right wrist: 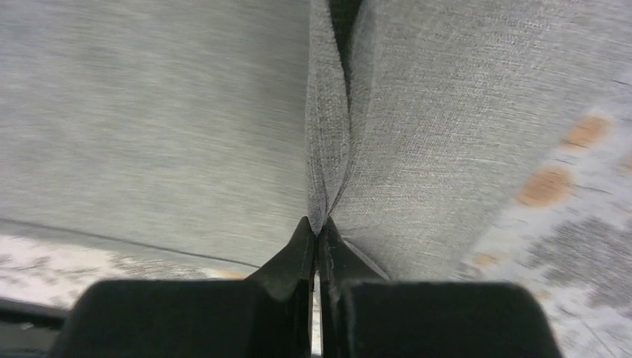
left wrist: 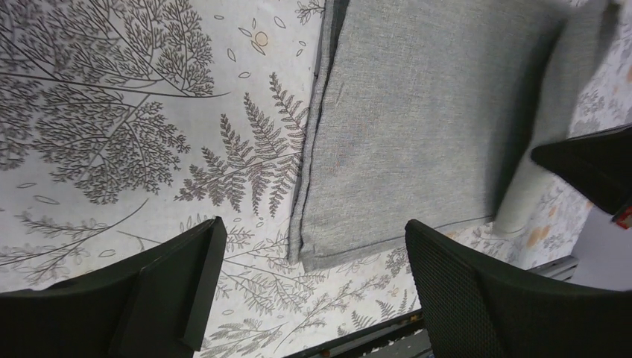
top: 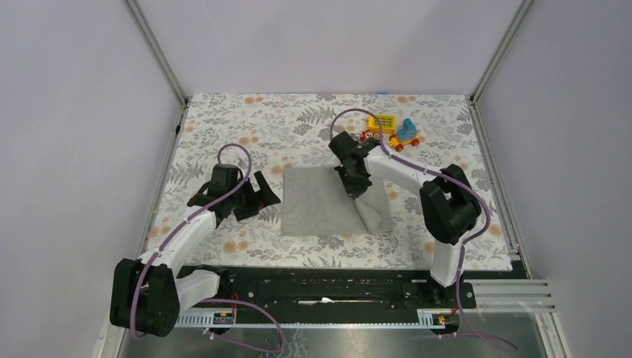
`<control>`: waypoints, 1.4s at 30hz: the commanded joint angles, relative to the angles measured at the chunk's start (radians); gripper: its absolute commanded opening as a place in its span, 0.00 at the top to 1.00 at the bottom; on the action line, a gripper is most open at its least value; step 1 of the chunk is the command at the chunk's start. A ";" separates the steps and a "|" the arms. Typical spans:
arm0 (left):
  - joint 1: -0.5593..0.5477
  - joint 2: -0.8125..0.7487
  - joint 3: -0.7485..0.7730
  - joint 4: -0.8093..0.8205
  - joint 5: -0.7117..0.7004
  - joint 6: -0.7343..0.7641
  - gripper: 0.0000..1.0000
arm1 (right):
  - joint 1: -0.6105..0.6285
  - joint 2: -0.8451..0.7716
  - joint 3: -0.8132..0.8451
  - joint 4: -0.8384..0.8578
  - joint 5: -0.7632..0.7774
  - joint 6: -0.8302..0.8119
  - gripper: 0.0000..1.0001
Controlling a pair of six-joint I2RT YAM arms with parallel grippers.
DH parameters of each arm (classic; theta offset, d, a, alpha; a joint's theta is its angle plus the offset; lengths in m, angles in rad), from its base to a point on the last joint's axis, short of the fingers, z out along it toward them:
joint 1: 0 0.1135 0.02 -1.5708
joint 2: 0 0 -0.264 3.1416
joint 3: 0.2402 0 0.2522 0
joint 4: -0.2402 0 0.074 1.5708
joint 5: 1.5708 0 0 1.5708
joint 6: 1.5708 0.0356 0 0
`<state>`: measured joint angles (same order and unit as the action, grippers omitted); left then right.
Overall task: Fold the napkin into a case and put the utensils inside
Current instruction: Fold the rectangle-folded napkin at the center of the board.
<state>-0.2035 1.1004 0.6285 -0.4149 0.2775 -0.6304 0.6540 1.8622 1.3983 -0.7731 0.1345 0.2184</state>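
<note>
The grey napkin (top: 320, 201) lies on the floral tablecloth (top: 223, 127) in the middle of the table. Its right edge is lifted and drapes down as a flap (top: 376, 212). My right gripper (top: 356, 186) is shut on that edge, the cloth pinched into a fold between the fingertips (right wrist: 319, 231). My left gripper (top: 257, 195) is open and empty, just left of the napkin; in the left wrist view (left wrist: 309, 253) the napkin's near left corner (left wrist: 313, 250) lies between the fingers, below them. The napkin (left wrist: 417, 112) fills that view's upper right. The utensils are not in view.
Colourful toy blocks (top: 391, 130) stand at the back right of the tablecloth. Metal frame rails (top: 160, 60) and purple walls enclose the table. The black base rail (top: 320, 287) runs along the near edge.
</note>
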 commanded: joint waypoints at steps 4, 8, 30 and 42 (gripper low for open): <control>0.007 -0.027 -0.094 0.205 0.068 -0.127 0.14 | 0.097 0.114 0.157 0.041 -0.236 0.123 1.00; 0.007 -0.023 -0.153 0.276 0.084 -0.157 0.29 | 0.120 0.156 0.207 0.064 -0.296 0.166 1.00; 0.005 0.204 -0.227 0.456 0.172 -0.169 0.59 | 0.137 0.349 0.412 0.163 -0.481 0.352 1.00; 0.005 0.185 -0.239 0.455 0.172 -0.170 0.63 | 0.152 0.397 0.425 0.224 -0.527 0.415 1.00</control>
<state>-0.2016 1.2984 0.4034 0.0040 0.4381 -0.8028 0.7826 2.2436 1.7752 -0.5831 -0.3553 0.5968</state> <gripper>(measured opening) 0.370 0.022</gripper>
